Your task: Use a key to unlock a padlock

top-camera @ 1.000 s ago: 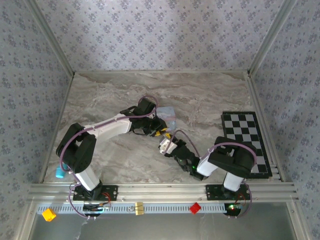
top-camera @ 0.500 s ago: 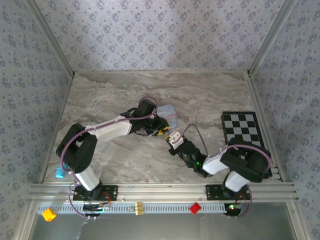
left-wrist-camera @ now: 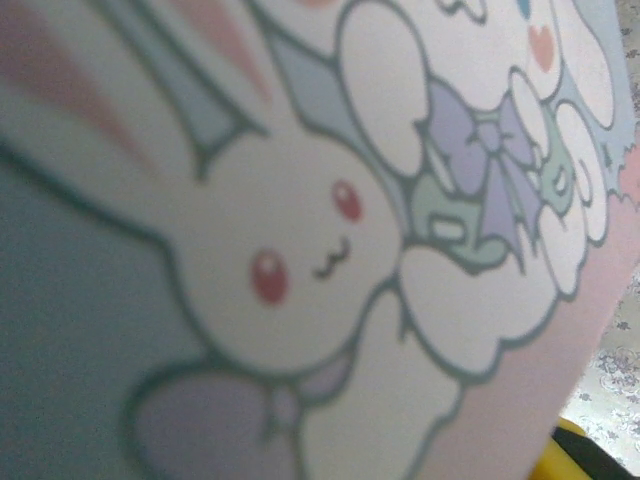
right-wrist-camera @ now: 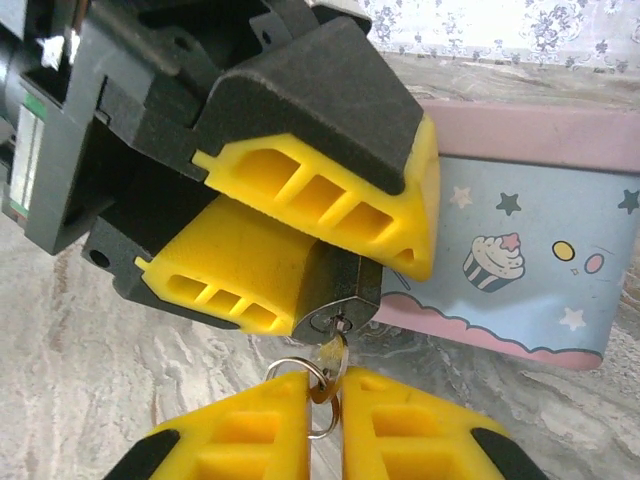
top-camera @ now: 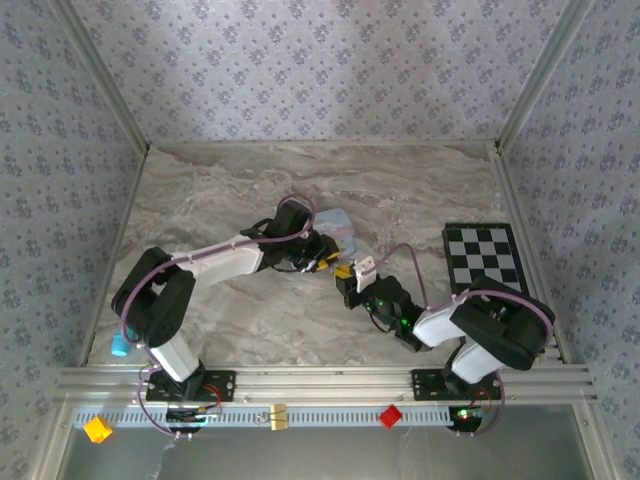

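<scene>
Near the middle of the desk (top-camera: pixel 420 190), the left tool (top-camera: pixel 322 258) was clenched on the padlock (right-wrist-camera: pixel 338 285), a small dark block pinched between its two yellow fingers (right-wrist-camera: pixel 300 190) with the keyhole face turned toward the right wrist camera. A brass-coloured key (right-wrist-camera: pixel 328 352) sat in the keyhole, with a wire key ring (right-wrist-camera: pixel 312 388) threaded through its head. The right tool (right-wrist-camera: pixel 338 405) met it from the near right side, its yellow fingertips slightly apart at the head of the key, not yet closed on it. The padlock hung just beside the light-blue tin (right-wrist-camera: pixel 520 240), on the tin's near side; whether the two touched could not be told. The tin bore a pink rim, stars and a cupcake on its side wall, and a cartoon rabbit on the face seen by the left wrist camera. From above, both arms converged at mid-desk, and a black-and-white checkerboard (top-camera: pixel 490 280) lay flat along the right edge, well apart from the tools.
</scene>
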{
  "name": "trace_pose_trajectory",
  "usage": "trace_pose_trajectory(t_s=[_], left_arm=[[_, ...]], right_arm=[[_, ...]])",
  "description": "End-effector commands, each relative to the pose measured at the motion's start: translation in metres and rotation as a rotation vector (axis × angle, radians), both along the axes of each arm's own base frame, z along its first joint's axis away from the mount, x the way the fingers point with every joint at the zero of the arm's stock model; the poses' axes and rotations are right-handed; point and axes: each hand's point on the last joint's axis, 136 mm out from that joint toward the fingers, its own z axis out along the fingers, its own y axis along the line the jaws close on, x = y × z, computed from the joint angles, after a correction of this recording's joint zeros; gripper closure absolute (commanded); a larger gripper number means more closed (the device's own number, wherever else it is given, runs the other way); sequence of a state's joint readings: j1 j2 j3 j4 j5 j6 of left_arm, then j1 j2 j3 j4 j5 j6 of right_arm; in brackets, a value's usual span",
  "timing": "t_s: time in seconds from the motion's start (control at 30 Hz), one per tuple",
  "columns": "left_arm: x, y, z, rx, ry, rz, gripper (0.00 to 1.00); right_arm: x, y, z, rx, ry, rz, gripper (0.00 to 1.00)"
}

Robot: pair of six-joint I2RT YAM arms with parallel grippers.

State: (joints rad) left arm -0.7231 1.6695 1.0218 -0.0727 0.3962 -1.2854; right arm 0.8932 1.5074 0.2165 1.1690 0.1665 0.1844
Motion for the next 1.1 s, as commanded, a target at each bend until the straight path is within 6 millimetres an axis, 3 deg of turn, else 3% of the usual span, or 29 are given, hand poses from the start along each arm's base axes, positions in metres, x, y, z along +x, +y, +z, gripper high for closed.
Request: trace_pose_trajectory(t_s=[0.0,0.8,1.07], left_arm=[[0.005,-0.004,0.022,-0.049,-0.059,0.016,0.77],[-0.001,-0.023,0.037,-0.135,-0.096,0.007,0.79],[-0.001,-0.029,0.038,-0.165,-0.103,0.004,0.8]], right_arm=[[-0.001,0.004,0.025,0.138,0.009,0.033,0.86],[0.016,0.006,0.036,0.43,0.217,0.071,0.93],[0.016,0.014,0.065,0.584,0.267,0.128,0.97]])
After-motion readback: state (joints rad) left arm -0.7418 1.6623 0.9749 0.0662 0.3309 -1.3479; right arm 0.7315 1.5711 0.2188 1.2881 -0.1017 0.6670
